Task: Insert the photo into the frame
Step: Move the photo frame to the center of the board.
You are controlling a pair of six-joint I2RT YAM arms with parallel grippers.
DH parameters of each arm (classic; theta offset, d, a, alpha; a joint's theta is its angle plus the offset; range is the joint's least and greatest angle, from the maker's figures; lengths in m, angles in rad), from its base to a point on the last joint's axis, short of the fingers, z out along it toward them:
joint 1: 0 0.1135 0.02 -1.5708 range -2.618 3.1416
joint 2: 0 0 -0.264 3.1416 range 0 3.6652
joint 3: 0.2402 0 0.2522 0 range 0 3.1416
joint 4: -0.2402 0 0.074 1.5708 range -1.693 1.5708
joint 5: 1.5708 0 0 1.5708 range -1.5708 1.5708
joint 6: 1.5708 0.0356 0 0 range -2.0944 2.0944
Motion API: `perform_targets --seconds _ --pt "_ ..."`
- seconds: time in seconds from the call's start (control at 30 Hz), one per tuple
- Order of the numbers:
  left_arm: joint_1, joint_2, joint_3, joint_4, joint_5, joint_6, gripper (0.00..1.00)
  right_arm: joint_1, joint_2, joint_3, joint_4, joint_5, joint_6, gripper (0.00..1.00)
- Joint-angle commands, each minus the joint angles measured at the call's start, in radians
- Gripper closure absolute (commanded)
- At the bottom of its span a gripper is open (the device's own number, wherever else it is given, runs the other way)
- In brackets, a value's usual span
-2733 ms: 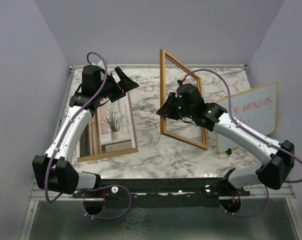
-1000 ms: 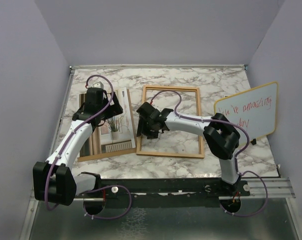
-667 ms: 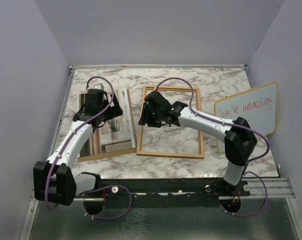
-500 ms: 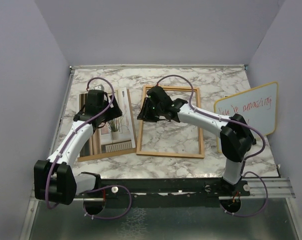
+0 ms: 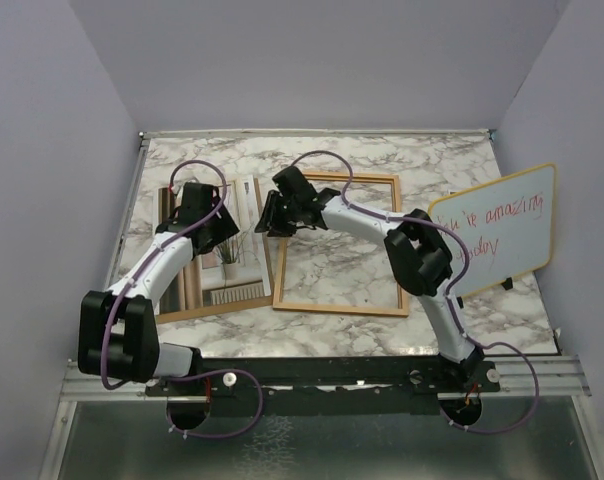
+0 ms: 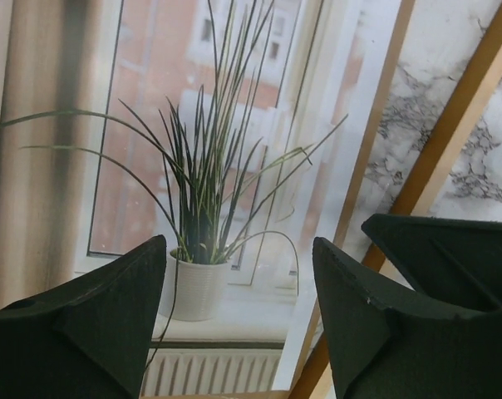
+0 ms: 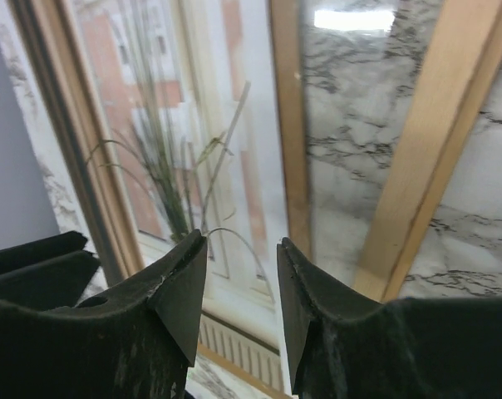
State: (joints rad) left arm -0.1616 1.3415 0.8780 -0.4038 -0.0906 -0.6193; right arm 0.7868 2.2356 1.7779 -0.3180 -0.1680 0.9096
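Note:
The photo [image 5: 214, 270], a print of curtains, a window and a grassy potted plant, lies flat on a brown board at the left of the marble table. The frame [image 5: 397, 250], a thin orange-brown wooden rim with marble showing through it, lies flat just right of the photo. My left gripper [image 5: 222, 230] is open and empty over the photo's upper right part; its view shows the plant [image 6: 205, 166] between the fingers [image 6: 110, 316]. My right gripper [image 5: 266, 220] is open and empty over the gap between photo and frame; its view shows the photo [image 7: 176, 158] and the rim [image 7: 288, 125].
A yellow-rimmed whiteboard [image 5: 507, 230] with red handwriting leans at the table's right edge. Purple walls close in the back and both sides. The two grippers are close together; the right one's finger [image 6: 450, 258] shows in the left wrist view.
The frame, held upright earlier, now lies flat. My right gripper has moved down and left from the frame's left rim towards the photo's right edge. The left gripper has moved down and turned.

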Motion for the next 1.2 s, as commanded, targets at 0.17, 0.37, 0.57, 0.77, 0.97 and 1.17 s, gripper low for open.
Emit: perform_targets --seconds 0.17,0.37,0.57,0.77,0.97,1.17 --pt "0.027 0.055 -0.068 0.073 -0.076 -0.113 0.3 -0.044 0.066 0.035 -0.129 0.051 0.006 0.54" --pt "0.038 0.077 -0.1 0.102 -0.094 -0.133 0.3 -0.044 0.074 0.017 -0.137 0.036 0.008 0.5" --pt "0.045 0.102 -0.104 0.104 -0.077 -0.129 0.31 -0.046 0.091 0.009 -0.098 -0.033 0.013 0.46" --pt "0.047 0.12 -0.117 0.096 -0.055 -0.123 0.37 -0.046 0.126 0.002 -0.033 -0.13 0.062 0.45" --pt "0.049 0.156 -0.135 0.09 -0.051 -0.116 0.4 -0.05 0.111 -0.065 0.104 -0.218 0.098 0.44" --pt "0.048 0.197 -0.128 0.087 -0.046 -0.109 0.4 -0.077 0.023 -0.247 0.427 -0.321 0.174 0.43"
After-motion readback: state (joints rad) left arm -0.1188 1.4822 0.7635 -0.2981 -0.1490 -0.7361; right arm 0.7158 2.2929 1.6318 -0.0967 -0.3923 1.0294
